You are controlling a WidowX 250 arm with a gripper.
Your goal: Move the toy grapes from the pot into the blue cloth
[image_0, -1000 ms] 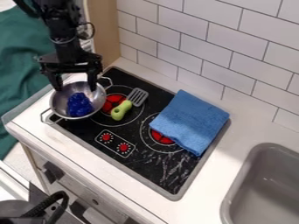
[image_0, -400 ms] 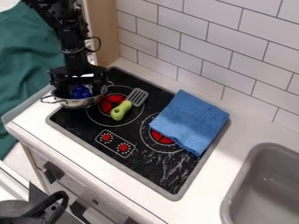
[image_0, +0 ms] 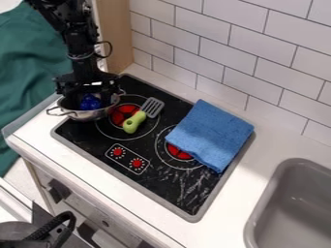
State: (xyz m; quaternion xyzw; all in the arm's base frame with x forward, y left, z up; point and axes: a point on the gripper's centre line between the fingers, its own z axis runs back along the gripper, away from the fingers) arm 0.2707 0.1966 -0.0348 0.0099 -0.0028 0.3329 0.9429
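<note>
I have my gripper down at the pot, at the far left of the stovetop. Whether I am clenched on anything or released, I cannot tell, because my own dark body and the pot hide that part.

The toy grapes sit inside the pot, just below me. They are a deep, strong blue, darker than the cloth, with a glossy skin that catches small pale glints. What I see of them is one rounded, lumpy clump; their far side is hidden by me, and I cannot make out single grapes. The pot around them is silvery metal, its near wall showing below the rim and a looped handle out to the left.

Just right of the pot lies a spatula with a light green handle and a grey slotted head. Farther right, well apart from the grapes, the blue cloth lies folded across the stovetop's right part.
</note>
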